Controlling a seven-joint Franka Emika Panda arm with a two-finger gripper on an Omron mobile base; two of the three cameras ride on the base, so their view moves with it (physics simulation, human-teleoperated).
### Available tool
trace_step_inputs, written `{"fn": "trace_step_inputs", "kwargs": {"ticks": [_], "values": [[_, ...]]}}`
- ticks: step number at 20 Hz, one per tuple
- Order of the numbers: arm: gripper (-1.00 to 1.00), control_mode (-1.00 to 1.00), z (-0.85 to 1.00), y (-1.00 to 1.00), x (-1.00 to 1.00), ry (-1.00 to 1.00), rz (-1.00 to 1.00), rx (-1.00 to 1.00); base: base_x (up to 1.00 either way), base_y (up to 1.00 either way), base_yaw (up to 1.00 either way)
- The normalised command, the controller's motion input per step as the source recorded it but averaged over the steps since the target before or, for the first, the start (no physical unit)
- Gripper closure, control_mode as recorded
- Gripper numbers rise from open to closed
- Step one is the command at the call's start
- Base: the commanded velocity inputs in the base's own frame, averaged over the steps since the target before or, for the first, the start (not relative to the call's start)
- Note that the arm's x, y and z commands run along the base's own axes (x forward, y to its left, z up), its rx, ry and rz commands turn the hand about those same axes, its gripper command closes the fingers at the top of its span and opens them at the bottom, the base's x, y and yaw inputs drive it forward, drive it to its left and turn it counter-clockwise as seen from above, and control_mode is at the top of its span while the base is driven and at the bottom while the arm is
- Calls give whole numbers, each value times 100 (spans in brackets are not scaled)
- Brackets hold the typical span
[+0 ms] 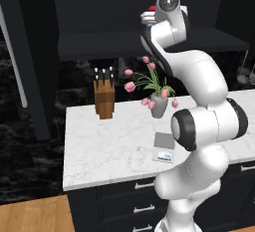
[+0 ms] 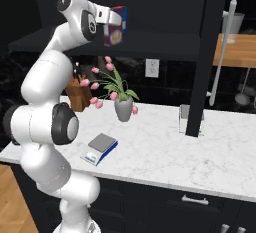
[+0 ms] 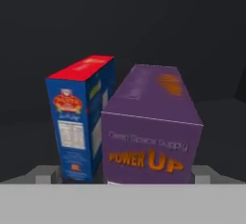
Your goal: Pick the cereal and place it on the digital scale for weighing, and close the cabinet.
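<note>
The cereal [image 3: 153, 127], a purple box with orange print, stands on the shelf inside the open black cabinet [image 1: 99, 44], touching a blue box with a red top [image 3: 79, 117] on its left. My gripper [image 3: 124, 175] is raised to that shelf, open, right in front of the boxes. One fingertip [image 3: 45, 174] shows left of the blue box and the other right of the cereal. The right base view shows the gripper [image 2: 111, 19] at the cereal [image 2: 114, 34]. The digital scale [image 1: 164, 146] lies on the marble counter, also seen as the scale [image 2: 101, 147] from the right.
A vase of pink tulips [image 2: 122, 104] and a knife block [image 1: 104, 99] stand on the counter [image 1: 99, 146] below the shelf. The cabinet's open doors [image 2: 205, 52] hang out over the counter, one with a silver bar handle [image 2: 223, 52]. A grey device [image 2: 186, 118] sits behind that door.
</note>
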Motion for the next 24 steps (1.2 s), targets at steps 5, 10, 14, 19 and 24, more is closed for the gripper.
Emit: {"fn": "trace_step_inputs", "kwargs": {"ticks": [5, 10, 14, 19, 24], "values": [[100, -100, 0, -3, 23, 0, 0, 4, 0, 0, 0], [100, -100, 0, -22, 0, -3, 0, 11, 0, 0, 0], [100, -100, 0, -29, -1, -7, 0, 20, 0, 0, 0], [100, -100, 0, -14, -45, -24, -2, 21, 0, 0, 0], [100, -100, 5, 0, -89, -39, -2, 6, 0, 0, 0]]}}
